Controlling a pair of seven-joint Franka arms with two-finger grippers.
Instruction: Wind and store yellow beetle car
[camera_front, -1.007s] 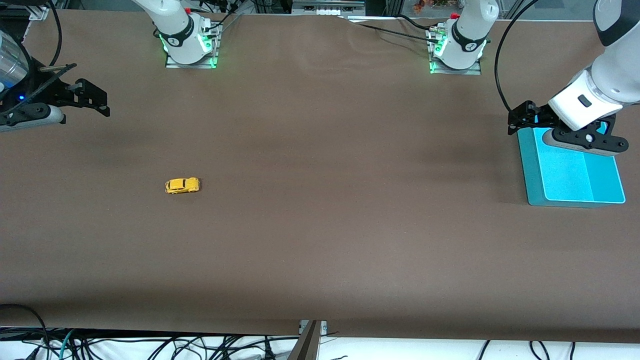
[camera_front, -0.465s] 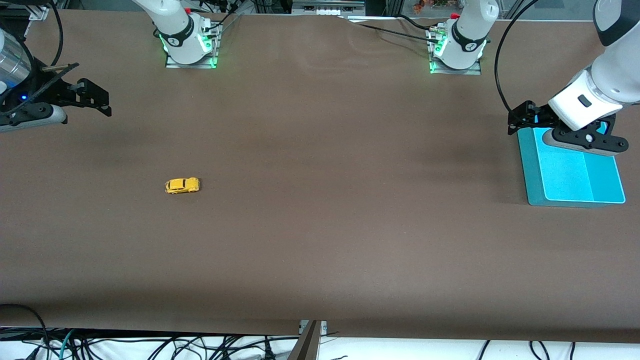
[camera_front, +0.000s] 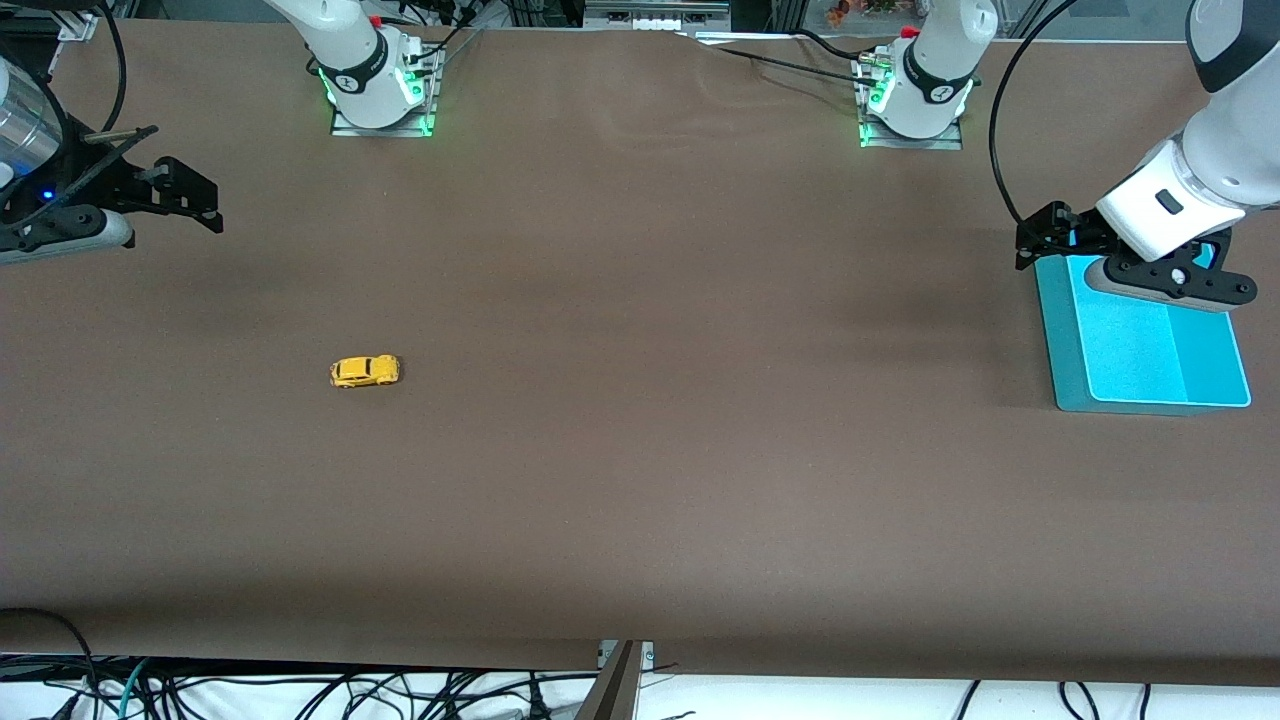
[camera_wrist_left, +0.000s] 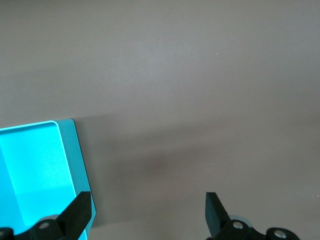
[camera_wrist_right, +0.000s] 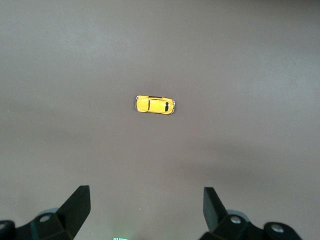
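Yellow beetle car (camera_front: 365, 371) is sitting alone on the brown bench (camera_front: 640, 450); right gripper (camera_front: 185, 195) is hovering, fingers apart; left gripper (camera_front: 1050, 235) is hanging spread over the turquoise tray (camera_front: 1140, 350).

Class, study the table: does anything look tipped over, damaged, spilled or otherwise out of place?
Nothing stands out. The yellow beetle car sits upright on its wheels on the brown table, intact. The blue tray lies flat at the left arm's end. The left gripper hangs open over the tray's edge, the right gripper open above bare table.
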